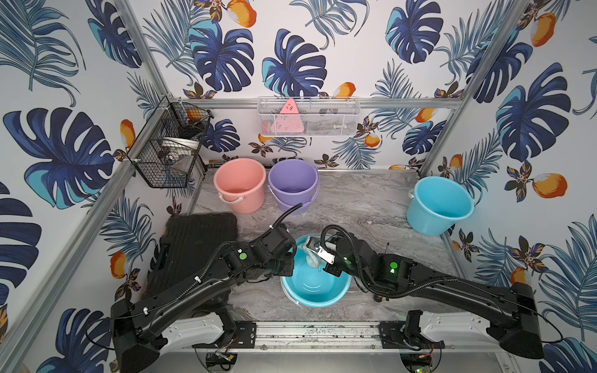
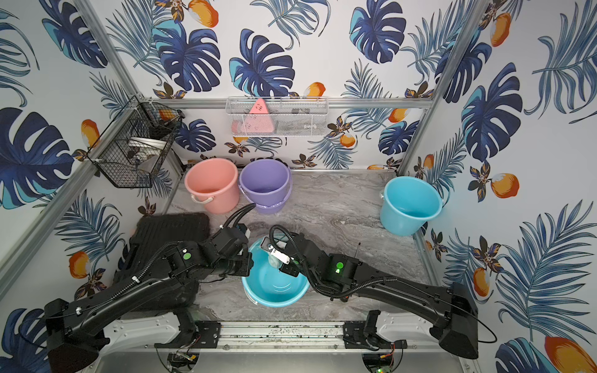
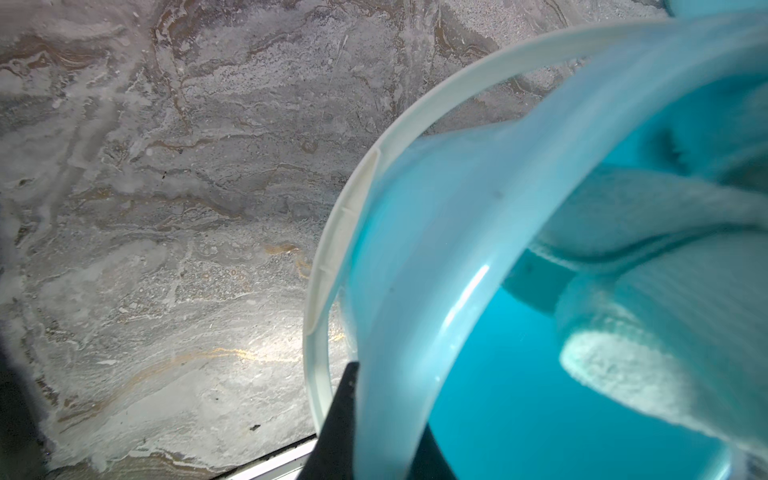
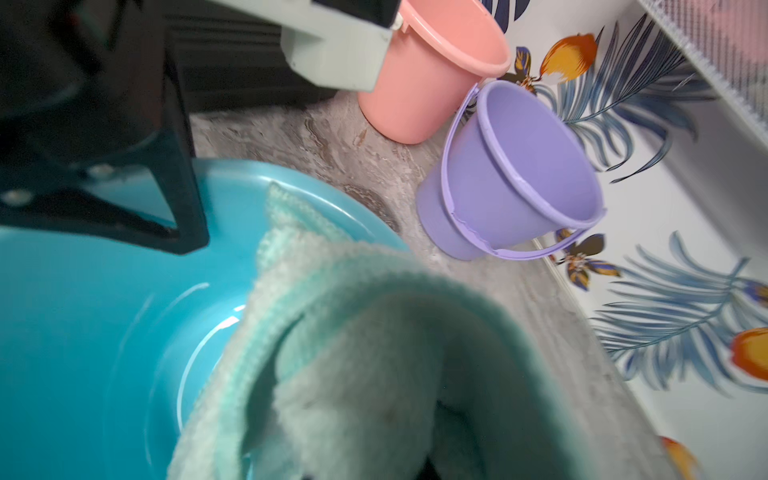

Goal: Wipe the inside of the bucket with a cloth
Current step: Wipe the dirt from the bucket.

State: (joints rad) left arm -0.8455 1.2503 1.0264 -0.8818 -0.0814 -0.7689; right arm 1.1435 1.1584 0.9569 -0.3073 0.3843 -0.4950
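Note:
The turquoise bucket (image 1: pixel 318 303) (image 2: pixel 274 303) stands upright at the front middle of the marble table. My left gripper (image 3: pixel 382 436) is shut on its rim at the left side, one black finger outside the wall and one inside. The pale mint cloth (image 1: pixel 311 261) (image 2: pixel 274 262) (image 3: pixel 648 208) (image 4: pixel 374 353) hangs bunched inside the bucket against its far wall. My right gripper (image 1: pixel 318 263) reaches in from the right and is shut on the cloth. The cloth covers its fingers in the right wrist view.
A pink bucket (image 1: pixel 239 185) and a purple bucket (image 1: pixel 292 184) stand at the back wall. Another blue bucket (image 1: pixel 439 205) stands at the back right. A black case (image 1: pixel 197 252) lies under my left arm. Wire baskets (image 1: pixel 308 118) hang on the walls.

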